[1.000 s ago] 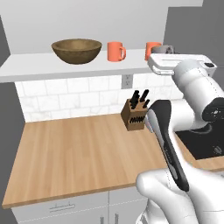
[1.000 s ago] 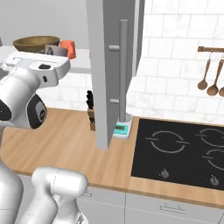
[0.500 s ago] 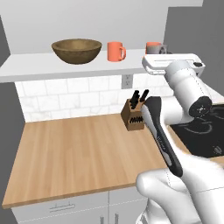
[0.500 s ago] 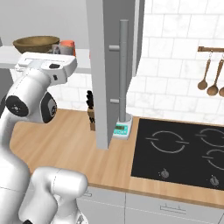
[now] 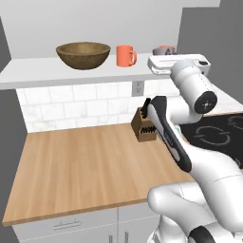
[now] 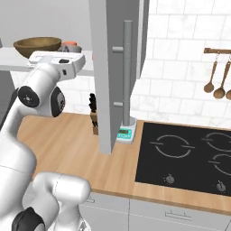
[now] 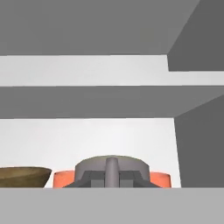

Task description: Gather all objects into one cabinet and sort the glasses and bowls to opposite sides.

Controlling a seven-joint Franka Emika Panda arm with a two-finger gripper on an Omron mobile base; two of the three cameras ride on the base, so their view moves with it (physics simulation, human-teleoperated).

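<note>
Wooden knife block (image 5: 144, 126) with dark handles mid-frame on butcher-block counter (image 5: 80, 166), black induction hob (image 6: 189, 155) lower right, small digital scale (image 6: 125, 134) centre, hanging wooden spoons (image 6: 215, 81) upper right, white tiled backsplash (image 5: 71, 107)

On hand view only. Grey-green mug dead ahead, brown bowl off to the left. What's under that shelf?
Observer: A wooden counter, with a knife block standing against the tiled wall.
Operator: Anything further right?
Observer: A black stovetop set into the counter, past a tall grey panel.
Operator: Does the bowl touch the orange mug beside it?
Observer: No. From the left base view the orange mug stands clear of the bowl, with a strip of bare shelf between them.
</note>
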